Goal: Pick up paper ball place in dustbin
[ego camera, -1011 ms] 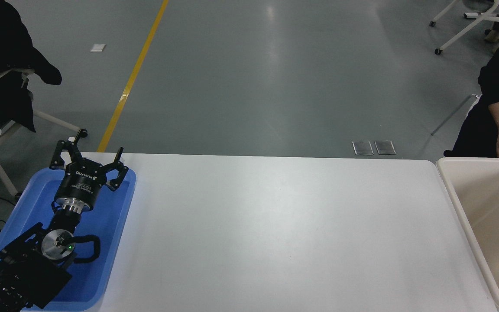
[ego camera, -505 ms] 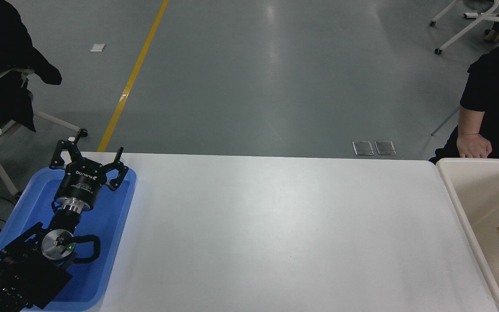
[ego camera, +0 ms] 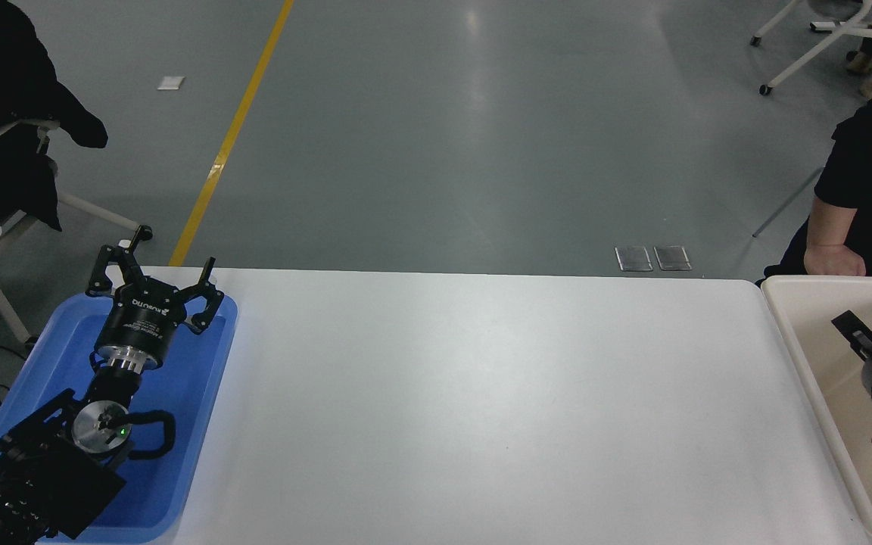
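The right gripper [ego camera: 871, 356] is seen over the dustbin [ego camera: 788, 318], which stands against the table's [ego camera: 481, 409] right edge. Only part of this gripper is in view at the picture's right side, so whether its fingers are spread or closed cannot be told. The paper ball is not visible anywhere: none is seen on the table, and none can be made out on the visible part of the dustbin's floor. The ball has been dropped in; only the arm's withdrawal is left. The left gripper [ego camera: 154, 284] is parked over the blue tray [ego camera: 201, 424] at the table's left edge, its fingers spread wide and holding nothing. A person's hand [ego camera: 833, 261] rests just beyond the dustbin's far rim.
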Robot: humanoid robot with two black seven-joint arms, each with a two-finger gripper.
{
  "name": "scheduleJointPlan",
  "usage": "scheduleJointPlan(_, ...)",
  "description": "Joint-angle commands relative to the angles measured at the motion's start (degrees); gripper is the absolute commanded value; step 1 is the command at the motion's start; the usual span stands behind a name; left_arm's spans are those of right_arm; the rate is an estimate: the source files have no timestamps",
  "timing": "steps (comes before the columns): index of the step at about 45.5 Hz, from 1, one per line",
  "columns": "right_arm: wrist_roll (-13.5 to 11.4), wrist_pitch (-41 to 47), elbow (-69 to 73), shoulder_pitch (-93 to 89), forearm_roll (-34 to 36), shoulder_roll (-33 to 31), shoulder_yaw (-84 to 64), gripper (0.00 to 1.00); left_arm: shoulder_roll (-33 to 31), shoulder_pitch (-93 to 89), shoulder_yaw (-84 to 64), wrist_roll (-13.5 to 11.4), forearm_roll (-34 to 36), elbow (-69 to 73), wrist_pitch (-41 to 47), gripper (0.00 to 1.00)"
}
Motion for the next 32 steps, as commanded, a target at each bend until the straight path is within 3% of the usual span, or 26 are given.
scheduleJointPlan(1, 0.35, 0.03, 10.83, 1.14, -0.64, 0.85, 29.68, 1.0, 0.0, 0.0, 0.0, 0.01, 0.0, 0.0, 0.0, 1.0)
scheduleJointPlan(5, 1.49, 0.03, 16.37, -0.52, -0.91, 0.85, 36.54, 1.0, 0.0, 0.0, 0.0, 0.01, 0.0, 0.0, 0.0, 1.0)
scheduleJointPlan(8, 3.68, 0.12, 19.71, -2.37, -1.52, 1.02, 41.11, 1.0, 0.0, 0.0, 0.0, 0.01, 0.0, 0.0, 0.0, 1.0)
scheduleJointPlan(19, 20.64, 5.99, 24.82, -9.93, -2.75, 2.43, 53.86, 1.0, 0.0, 0.09, 0.0, 0.01, 0.0, 0.0, 0.0, 1.0)
scheduleJointPlan(22, 21.79, 8.72, 25.17, -11.69, -2.75, 2.69, 56.5, 1.0, 0.0, 0.0, 0.0, 0.01, 0.0, 0.0, 0.0, 1.0)
scheduleJointPlan(32, 21.97, 13.21, 25.44, -16.17, -2.75, 5.42, 63.63, 1.0, 0.0, 0.0, 0.0, 0.01, 0.0, 0.0, 0.0, 1.0)
